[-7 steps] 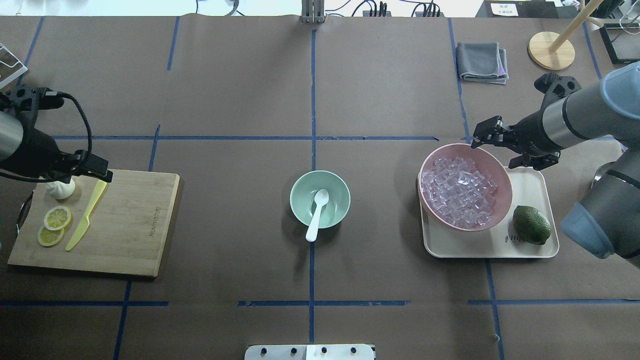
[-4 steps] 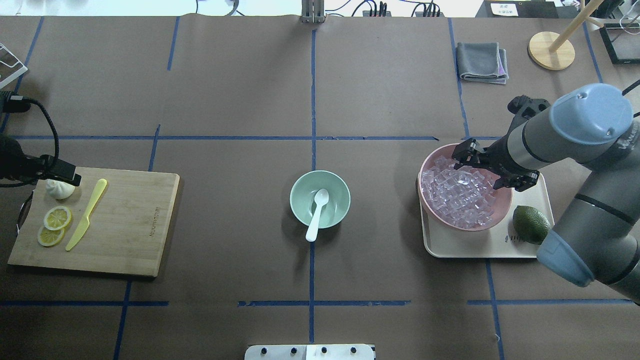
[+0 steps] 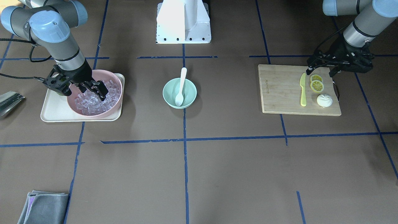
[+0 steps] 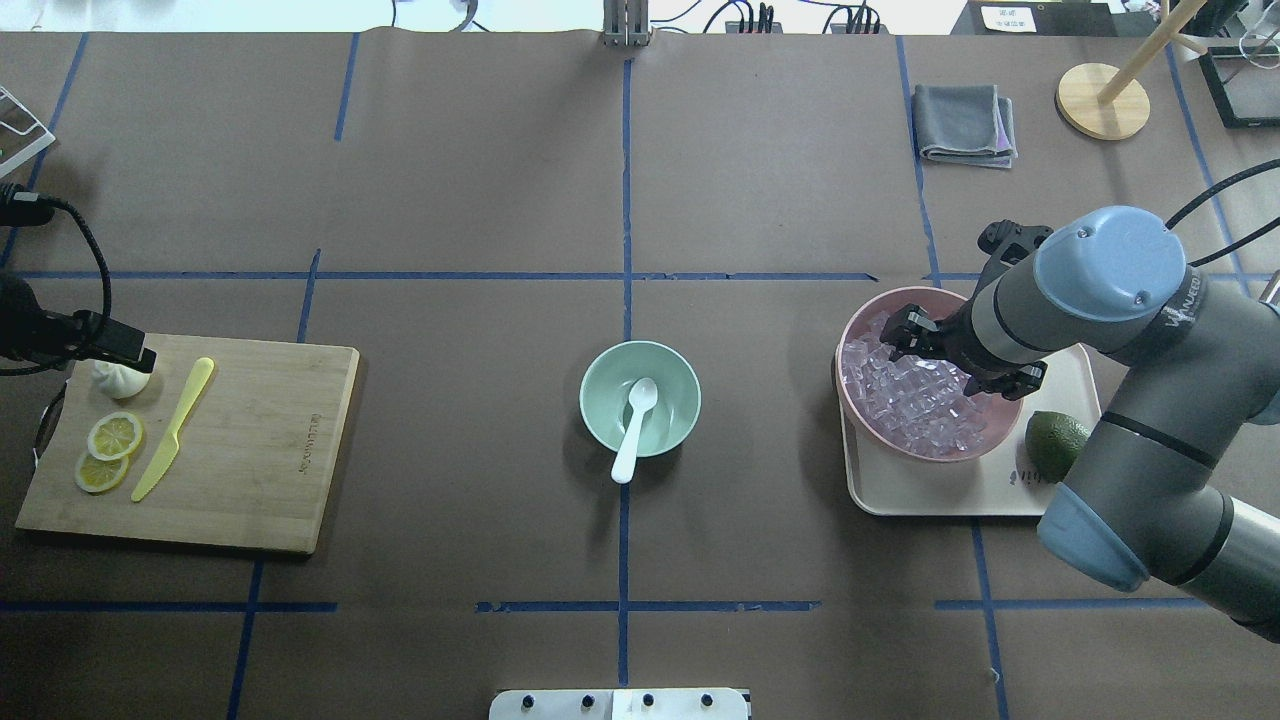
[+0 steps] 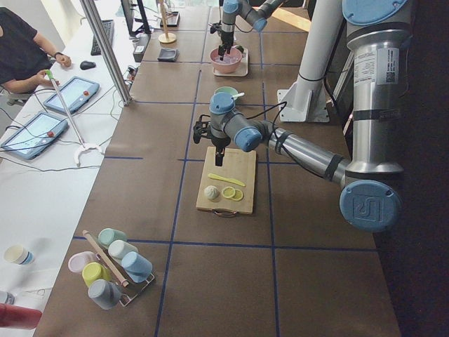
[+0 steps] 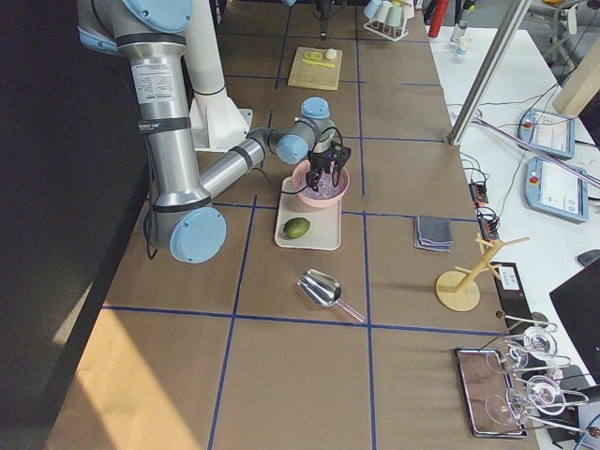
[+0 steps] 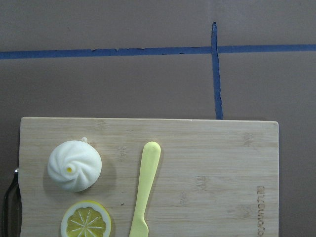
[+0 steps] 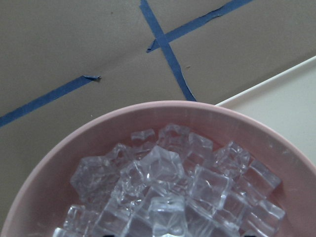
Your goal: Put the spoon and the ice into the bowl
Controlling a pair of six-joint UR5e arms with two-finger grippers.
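Ice cubes, small, hard and slick, crowd the pink bowl as our right hand hovers above, opened wide; we judge opposite flat faces the surest hold.

This is a robotics lab, set up as a test bench. Two industrial arms, the right arm and the left arm, rise from a white pedestal at the middle of the table's robot-side edge. The table is covered in brown paper and divided into a grid with blue tape. Along its far edge runs a white desk with touchscreen pendants, loose cables and a seated operator.
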